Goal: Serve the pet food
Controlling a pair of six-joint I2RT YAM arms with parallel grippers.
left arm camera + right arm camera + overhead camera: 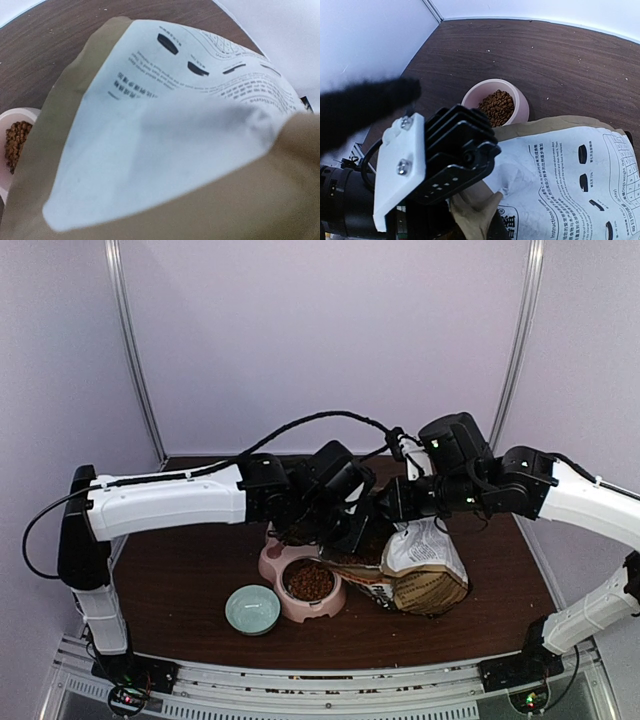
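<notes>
Two arms meet at the top of a paper bag, beside a filled bowl.
The pet food [310,582] lies heaped in the near cup of the pink double bowl [268,565] on the dark table [190,580], just left of the brown-and-white bag [425,560]. The right gripper [392,506] has its jaws together at the bag's upper end; whether paper is pinched between them is unclear. The left gripper [352,528] sits close against the bag, its jaws hidden, so I cannot tell how they stand. A pale green bowl [252,610] stands just left of the pink one.

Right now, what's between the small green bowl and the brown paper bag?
A pink double bowl, one cup holding reddish-brown kibble pellets; top view shows it.
</notes>
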